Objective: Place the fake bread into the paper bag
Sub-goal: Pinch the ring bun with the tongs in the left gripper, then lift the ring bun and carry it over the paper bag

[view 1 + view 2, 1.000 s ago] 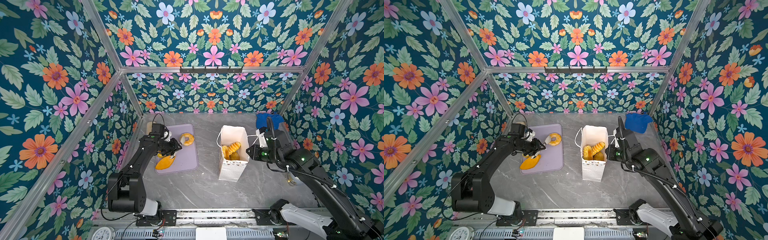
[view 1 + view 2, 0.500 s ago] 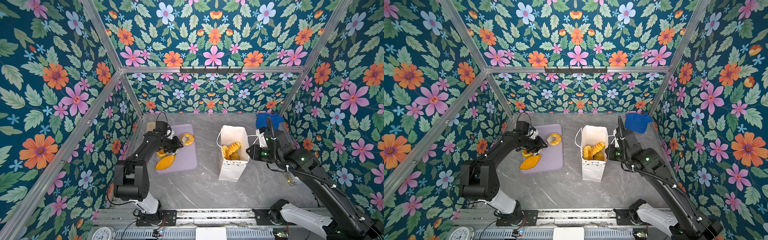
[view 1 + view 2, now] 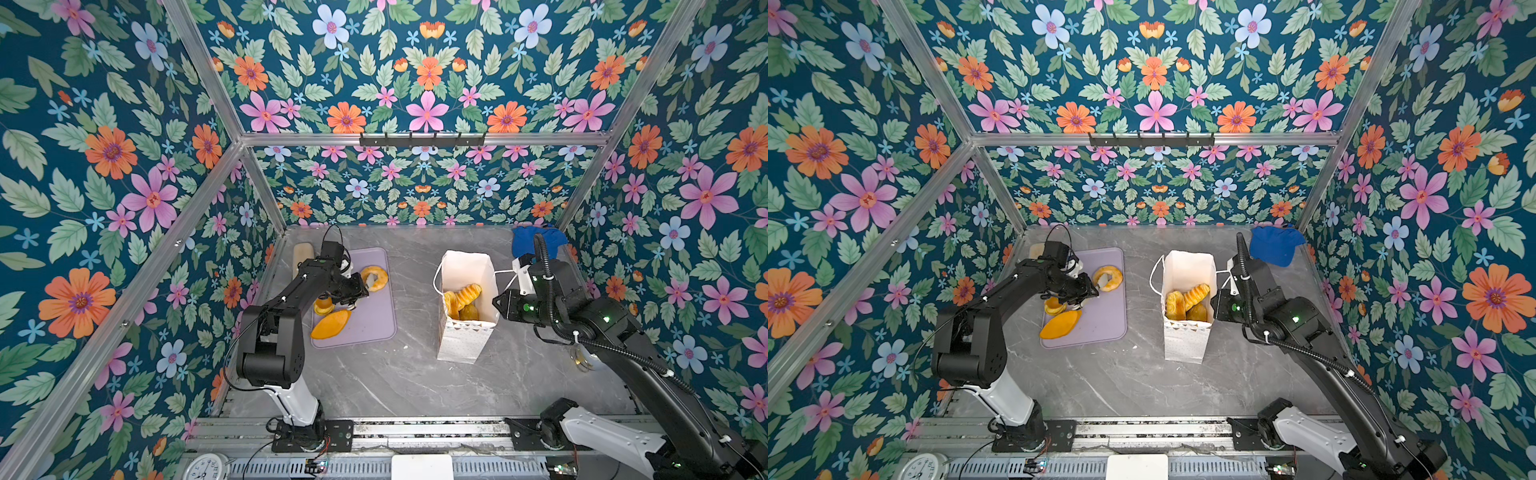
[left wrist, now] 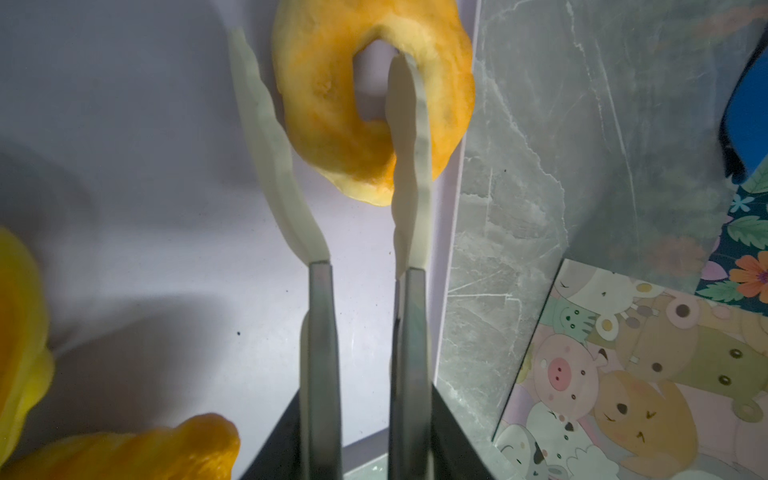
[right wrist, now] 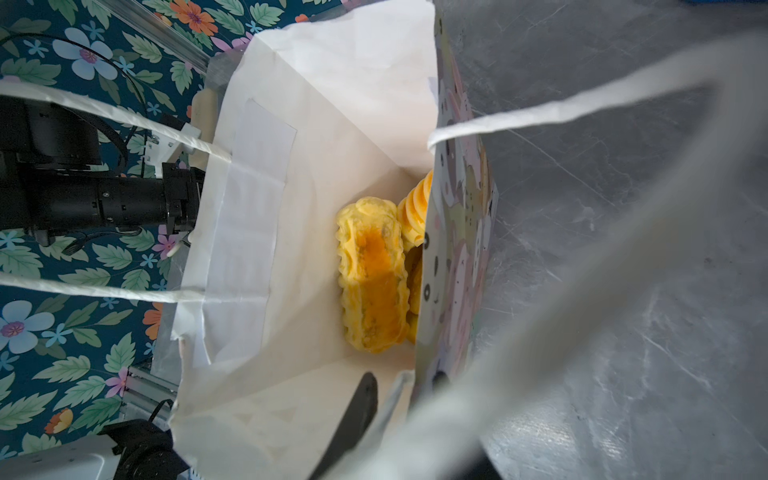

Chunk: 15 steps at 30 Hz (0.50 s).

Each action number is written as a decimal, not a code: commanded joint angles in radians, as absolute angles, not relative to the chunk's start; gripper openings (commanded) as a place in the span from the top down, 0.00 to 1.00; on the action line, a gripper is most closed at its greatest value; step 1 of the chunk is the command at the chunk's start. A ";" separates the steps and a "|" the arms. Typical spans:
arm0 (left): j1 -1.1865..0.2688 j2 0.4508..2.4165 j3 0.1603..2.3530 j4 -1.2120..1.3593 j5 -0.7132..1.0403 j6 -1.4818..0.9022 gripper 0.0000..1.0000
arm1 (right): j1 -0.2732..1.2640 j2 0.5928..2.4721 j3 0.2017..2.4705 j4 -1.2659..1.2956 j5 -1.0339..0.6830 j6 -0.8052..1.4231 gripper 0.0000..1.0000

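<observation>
On the lilac mat [image 3: 370,316], the ring doughnut [image 4: 357,104] is straddled by the left gripper [image 4: 324,45], one finger through its hole, not yet clenched; squeezed gently, it should be lifted straight up; the right gripper's state cannot be told.

No word, brand or label could be read anywhere. The only numbers were the hour numerals on the white clock face [image 3: 206,468] at the 7 o'clock edge in both top views, too small to make out singly. The paper bag [image 4: 631,374] bore cartoon animal faces but no lettering.
</observation>
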<state>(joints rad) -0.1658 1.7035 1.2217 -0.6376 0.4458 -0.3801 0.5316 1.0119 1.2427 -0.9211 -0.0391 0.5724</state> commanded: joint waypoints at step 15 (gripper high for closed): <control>-0.175 1.744 1.230 -0.649 0.437 -0.350 0.87 | 0.532 1.000 1.252 -0.933 -0.017 0.574 0.75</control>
<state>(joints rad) -0.1730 1.7462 1.2308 -0.6380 0.4461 -0.3573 0.5316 1.0050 1.2427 -0.9226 -0.0307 0.5724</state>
